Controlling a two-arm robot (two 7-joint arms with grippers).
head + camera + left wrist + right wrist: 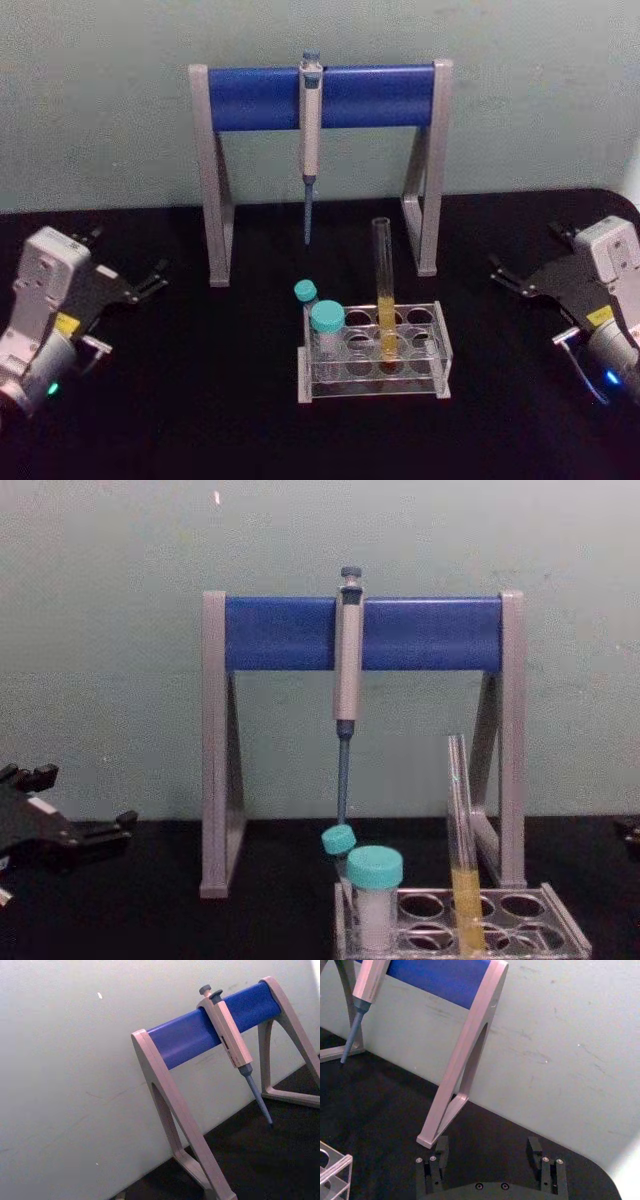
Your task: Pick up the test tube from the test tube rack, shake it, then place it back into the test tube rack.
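Standing upright in a front-row hole of the test tube rack (372,387), right of centre, the test tube (383,290) has yellow liquid low down and an open mouth, with no gripper touching it. Risks, my call: it is uncapped, so a hard or tilted shake could slosh liquid out. Thin glass may slip in a loose pinch or crack in a tight one. A slanted pull could drag or tip the light rack. Two teal-capped vials (327,318) stand in the rack at the tube's 9 o'clock, so an approach from that side could knock them. The pipette (311,130) hangs on the pipette stand (260,98) at 11 o'clock behind, and a stand leg is at 1 o'clock, so a high lift could clip either. The right gripper (525,250) is at the tube's 3 o'clock, well apart, its fingers (440,1149) spread wide and holding nothing. The left gripper (130,250) is at 9 o'clock, well apart, looks spread and empty too.
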